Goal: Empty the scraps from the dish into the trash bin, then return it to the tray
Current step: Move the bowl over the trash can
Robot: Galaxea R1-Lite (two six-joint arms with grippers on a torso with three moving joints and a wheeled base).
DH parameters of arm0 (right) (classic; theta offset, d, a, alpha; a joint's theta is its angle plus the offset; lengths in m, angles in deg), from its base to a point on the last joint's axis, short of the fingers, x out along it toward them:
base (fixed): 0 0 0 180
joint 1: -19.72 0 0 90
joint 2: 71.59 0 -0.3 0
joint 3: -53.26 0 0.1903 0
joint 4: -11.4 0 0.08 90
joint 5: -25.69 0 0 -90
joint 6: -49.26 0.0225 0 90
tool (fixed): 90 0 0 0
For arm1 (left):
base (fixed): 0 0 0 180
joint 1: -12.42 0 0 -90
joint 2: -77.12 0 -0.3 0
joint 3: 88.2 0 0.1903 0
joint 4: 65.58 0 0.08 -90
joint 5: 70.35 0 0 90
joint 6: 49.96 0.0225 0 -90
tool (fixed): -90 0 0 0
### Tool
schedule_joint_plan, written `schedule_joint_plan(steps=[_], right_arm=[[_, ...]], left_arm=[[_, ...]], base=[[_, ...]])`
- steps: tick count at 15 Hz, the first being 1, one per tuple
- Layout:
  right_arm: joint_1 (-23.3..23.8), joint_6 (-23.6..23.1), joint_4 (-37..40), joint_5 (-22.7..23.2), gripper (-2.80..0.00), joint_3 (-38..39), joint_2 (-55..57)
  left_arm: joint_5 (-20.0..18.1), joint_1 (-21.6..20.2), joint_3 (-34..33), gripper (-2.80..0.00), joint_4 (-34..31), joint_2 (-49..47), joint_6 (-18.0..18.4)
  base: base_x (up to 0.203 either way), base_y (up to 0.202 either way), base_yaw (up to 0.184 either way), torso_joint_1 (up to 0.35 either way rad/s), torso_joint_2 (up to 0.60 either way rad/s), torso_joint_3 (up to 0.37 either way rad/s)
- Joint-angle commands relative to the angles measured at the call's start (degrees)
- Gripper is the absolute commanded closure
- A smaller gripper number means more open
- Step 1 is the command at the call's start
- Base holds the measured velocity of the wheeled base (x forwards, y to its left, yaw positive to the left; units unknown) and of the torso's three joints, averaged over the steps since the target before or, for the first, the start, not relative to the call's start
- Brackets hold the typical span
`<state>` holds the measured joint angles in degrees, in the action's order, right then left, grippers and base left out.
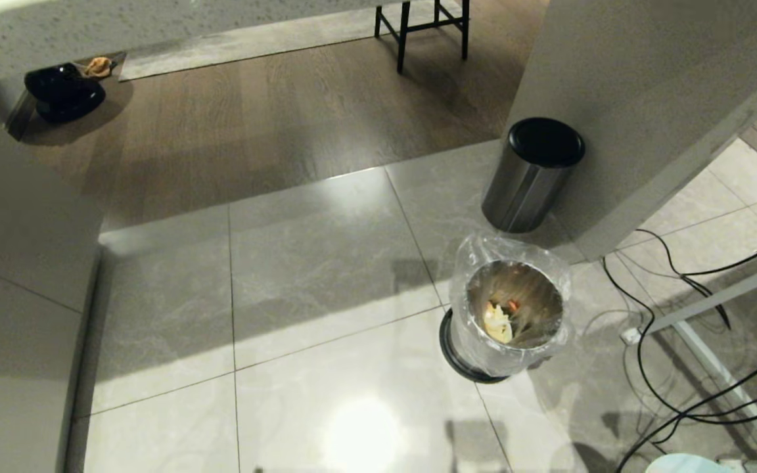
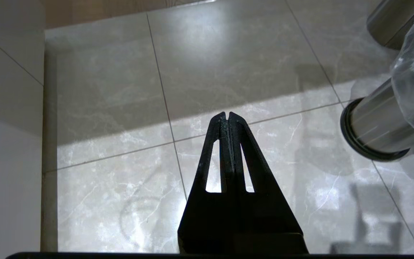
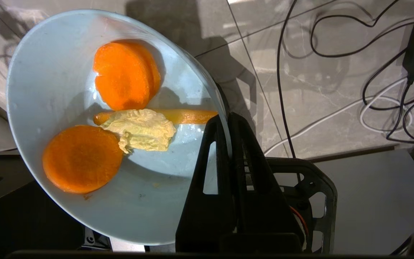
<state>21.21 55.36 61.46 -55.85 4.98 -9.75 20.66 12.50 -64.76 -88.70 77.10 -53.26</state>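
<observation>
The light-blue dish (image 3: 67, 151) fills much of the right wrist view, and my right gripper (image 3: 226, 117) is shut on its rim. Inside it lie the scraps (image 3: 128, 108): orange carrot slices and a pale yellowish crumpled bit. A sliver of the dish (image 1: 687, 464) shows at the bottom edge of the head view. The trash bin (image 1: 506, 309), steel with a clear bag and some food inside, stands on the tiled floor; it also shows in the left wrist view as the trash bin (image 2: 383, 126). My left gripper (image 2: 227, 114) hangs shut and empty over the tiles. The tray is out of view.
A black-lidded steel cylinder (image 1: 531, 174) stands behind the bin against a wall. Black and white cables (image 1: 694, 315) trail over the floor on the right beside a metal frame leg (image 1: 720, 368). A black stool's legs (image 1: 421, 29) stand on the wooden floor beyond.
</observation>
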Motion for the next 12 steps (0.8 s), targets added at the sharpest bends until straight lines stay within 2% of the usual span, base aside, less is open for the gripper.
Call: schedule_joint_plan(steps=[1,8,12], right_arm=[[0.01,0.04,0.20,0.07,0.00,0.04,-0.06],[0.01,0.04,0.20,0.07,0.00,0.13,-0.06],[0.01,0.50,-0.52,-0.02,0.00,-0.29,0.62]], left_arm=[[0.04,-0.06,-0.06,0.00,0.02,-0.06,-0.04],[0.10,-0.06,-0.07,0.00,0.11,-0.03,-0.04],[0.22,0.00,-0.07,0.00,0.11,-0.06,0.05]], base=[[0.000,0.000,0.000,0.004,0.00,-0.188],[0.000,0.000,0.000,0.002,0.00,-0.196],[0.000,0.000,0.000,0.005,0.00,-0.058]])
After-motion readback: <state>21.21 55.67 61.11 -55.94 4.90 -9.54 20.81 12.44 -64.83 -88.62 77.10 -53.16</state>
